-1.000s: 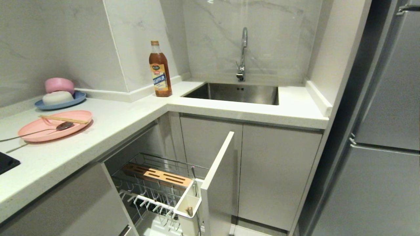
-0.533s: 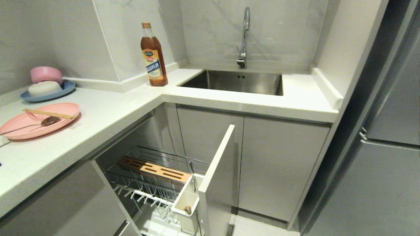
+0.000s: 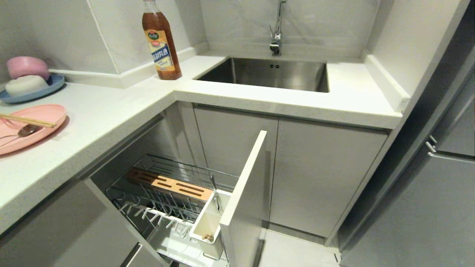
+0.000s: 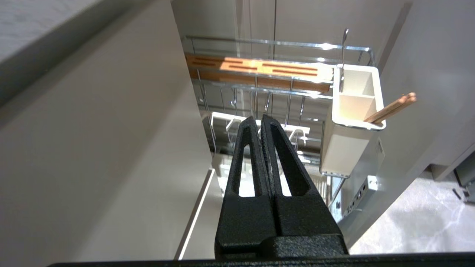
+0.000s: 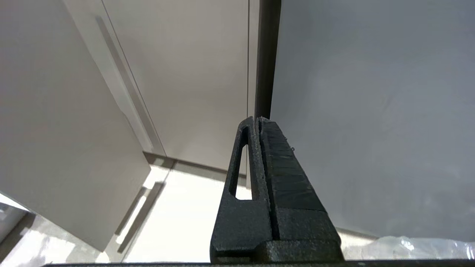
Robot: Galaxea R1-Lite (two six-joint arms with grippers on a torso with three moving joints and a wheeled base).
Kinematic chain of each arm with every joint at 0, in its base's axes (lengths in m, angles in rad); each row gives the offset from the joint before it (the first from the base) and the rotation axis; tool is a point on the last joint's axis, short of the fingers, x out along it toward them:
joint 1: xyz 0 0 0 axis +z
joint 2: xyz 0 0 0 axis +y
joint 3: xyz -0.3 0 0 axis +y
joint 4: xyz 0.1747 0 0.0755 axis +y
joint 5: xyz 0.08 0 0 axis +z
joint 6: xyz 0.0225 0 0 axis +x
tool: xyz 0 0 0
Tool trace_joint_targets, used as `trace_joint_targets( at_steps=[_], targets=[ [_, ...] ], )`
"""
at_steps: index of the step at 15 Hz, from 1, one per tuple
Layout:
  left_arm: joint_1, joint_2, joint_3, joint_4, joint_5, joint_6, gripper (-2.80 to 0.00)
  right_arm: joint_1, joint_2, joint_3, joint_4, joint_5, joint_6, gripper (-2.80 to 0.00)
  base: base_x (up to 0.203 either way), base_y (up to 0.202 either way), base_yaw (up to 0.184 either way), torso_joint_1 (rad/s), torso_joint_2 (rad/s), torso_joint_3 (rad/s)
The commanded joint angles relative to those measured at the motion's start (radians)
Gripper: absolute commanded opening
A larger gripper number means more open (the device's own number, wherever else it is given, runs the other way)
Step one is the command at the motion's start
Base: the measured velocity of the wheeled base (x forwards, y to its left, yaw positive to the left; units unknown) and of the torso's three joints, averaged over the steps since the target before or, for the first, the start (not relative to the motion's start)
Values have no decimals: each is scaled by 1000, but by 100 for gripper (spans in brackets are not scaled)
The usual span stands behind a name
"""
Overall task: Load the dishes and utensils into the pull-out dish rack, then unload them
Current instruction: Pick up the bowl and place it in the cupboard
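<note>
The pull-out dish rack (image 3: 163, 161) stands drawn out under the counter, with its wooden strip (image 3: 167, 183) and pale front panel (image 3: 245, 185). Its white utensil cup (image 3: 207, 222) holds chopsticks (image 4: 391, 107) and a metal handle (image 4: 344, 40). On the counter's left lies the pink plate (image 3: 37, 133), carrying another pair of chopsticks (image 3: 28, 120) and a spoon (image 3: 26, 130). A pale bowl (image 3: 24, 84) sits upside down behind it. My left gripper (image 4: 258, 120) is shut and empty, facing the rack (image 4: 259, 79). My right gripper (image 5: 256, 119) is shut and empty, low beside the cabinet doors.
A dark blue plate (image 3: 52, 86) bears the pale bowl and a small pink bowl (image 3: 26, 66). A brown sauce bottle (image 3: 160, 44) stands at the counter corner beside the steel sink (image 3: 267, 74). A grey fridge (image 3: 438, 167) fills the right side.
The whole head view has shifted upward and spread outward as the camera tipped down. Nothing on the counter or in the rack has moved.
</note>
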Motion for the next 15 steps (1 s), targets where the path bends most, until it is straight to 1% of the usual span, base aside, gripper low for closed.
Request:
trace_joint_targets(
  at_steps=[1, 11, 15],
  targets=[
    [0, 0, 0, 0, 1, 0, -280, 1, 0, 2, 0, 0, 0, -280, 0, 0, 0, 6, 2, -204],
    [0, 0, 0, 1, 1, 0, -280, 0, 0, 2, 0, 0, 1, -280, 0, 0, 0, 3, 2, -198],
    [0, 0, 0, 1, 1, 0, -280, 0, 0, 2, 0, 0, 1, -280, 0, 0, 0, 6, 1, -77]
  ],
)
